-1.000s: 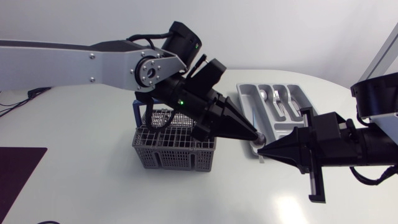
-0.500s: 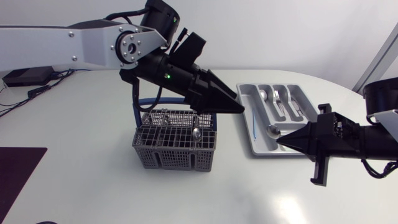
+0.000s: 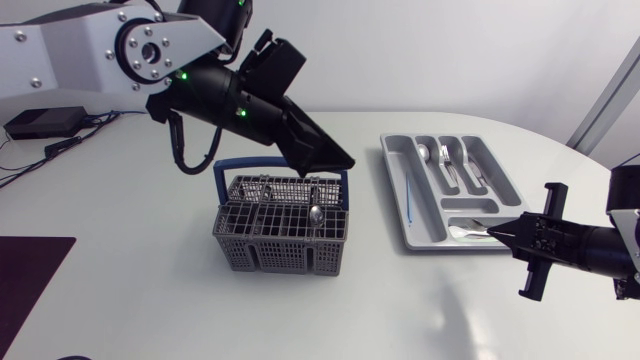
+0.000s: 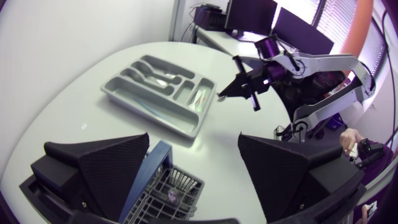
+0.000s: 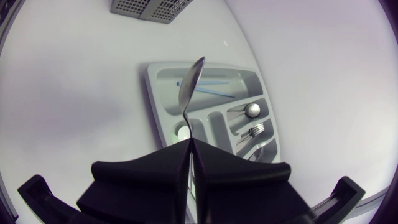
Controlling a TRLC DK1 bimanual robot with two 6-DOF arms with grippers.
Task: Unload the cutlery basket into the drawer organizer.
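The grey cutlery basket (image 3: 280,238) with a blue handle stands mid-table, a spoon (image 3: 315,213) upright in it. My left gripper (image 3: 335,160) hangs open and empty above the basket's back right corner; in its wrist view the fingers (image 4: 115,165) stand wide apart over the basket (image 4: 168,190). My right gripper (image 3: 505,232) is shut on a spoon's handle. This spoon (image 3: 465,231) lies level over the front compartment of the grey drawer organizer (image 3: 391,170). In the right wrist view the spoon (image 5: 189,84) sticks out ahead of the gripper (image 5: 189,142), over the organizer (image 5: 153,93).
The organizer's back compartments hold spoons (image 3: 425,153) and forks (image 3: 455,165), and a thin blue item (image 3: 410,195) lies in the long left slot. A dark mat (image 3: 30,280) lies at the table's left edge. Bare tabletop lies in front of the basket.
My left gripper opened, let go of the spoon and drew back up and left over the basket. My right gripper took the spoon and pulled right, to the organizer's front compartment.
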